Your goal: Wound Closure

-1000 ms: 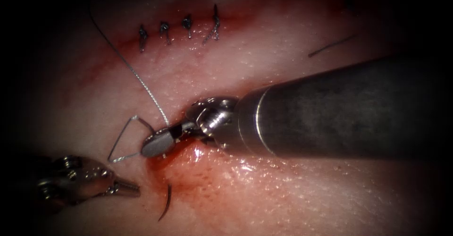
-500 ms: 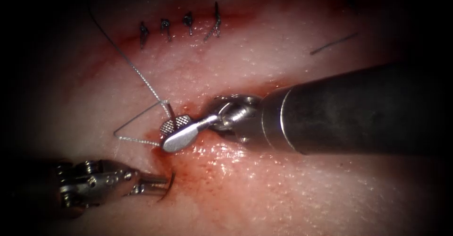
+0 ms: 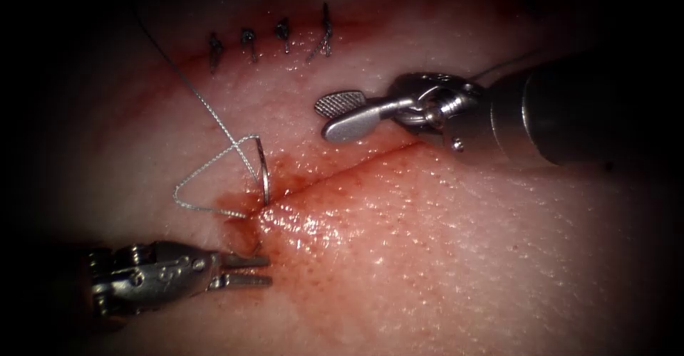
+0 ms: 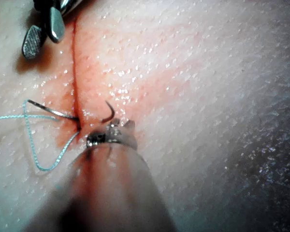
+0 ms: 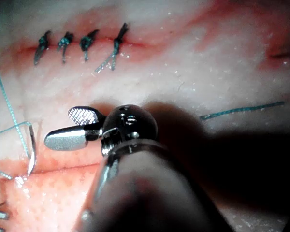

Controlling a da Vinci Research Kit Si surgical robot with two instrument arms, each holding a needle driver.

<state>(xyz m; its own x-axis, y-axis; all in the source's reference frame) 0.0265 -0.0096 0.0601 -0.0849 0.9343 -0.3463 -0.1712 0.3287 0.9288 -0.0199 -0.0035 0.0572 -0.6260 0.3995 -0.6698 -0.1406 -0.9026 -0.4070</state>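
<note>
Curved needle (image 3: 264, 174) stands in the tissue (image 3: 442, 256) at the cut (image 3: 342, 171), thread (image 3: 214, 117) trailing left; both pincers spread and empty, left pincer (image 3: 246, 270) nearest the exposed tip, right pincer (image 3: 342, 114) above; a good grasp likely means seating the needle squarely.

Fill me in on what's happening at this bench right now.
Nothing is being held. The needle stands in the tissue at the left end of the cut, its rear curve arching up on the far side with the thread looped beside it. The right end effector has let go and drawn back to the right over the last second, jaws open. The left end effector has come in below the needle, jaws open. Four stitches lie farther up.
</note>
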